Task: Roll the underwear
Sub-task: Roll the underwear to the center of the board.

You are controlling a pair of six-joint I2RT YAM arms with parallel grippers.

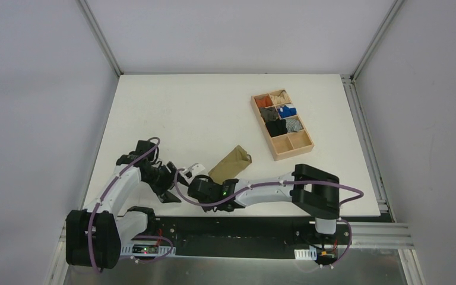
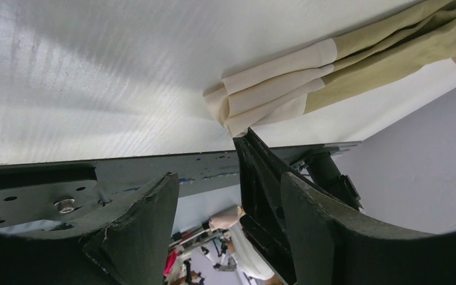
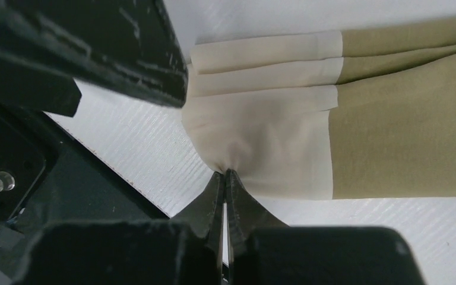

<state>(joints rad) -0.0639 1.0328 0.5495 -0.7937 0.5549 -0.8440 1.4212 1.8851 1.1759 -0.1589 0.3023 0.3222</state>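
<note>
The underwear [image 1: 231, 160] lies folded into a narrow strip near the table's front edge, olive-khaki with a cream-white waistband [image 3: 261, 119] at its near end. My right gripper [image 3: 224, 173] is shut on a pinch of the waistband's edge, which puckers at the tips. In the top view it [image 1: 190, 177] reaches left across the front of the table. My left gripper [image 2: 231, 196] is open and empty, just left of the waistband [image 2: 273, 83] and apart from it. It sits low at the table edge [image 1: 173, 185]. One right finger [image 2: 255, 166] stands between my left fingers.
A wooden tray [image 1: 304, 149] with several compartments stands at the right. It holds small orange, black, blue and grey fabric bundles. The table's front edge and the dark mounting rail [image 2: 35, 190] run directly below both grippers.
</note>
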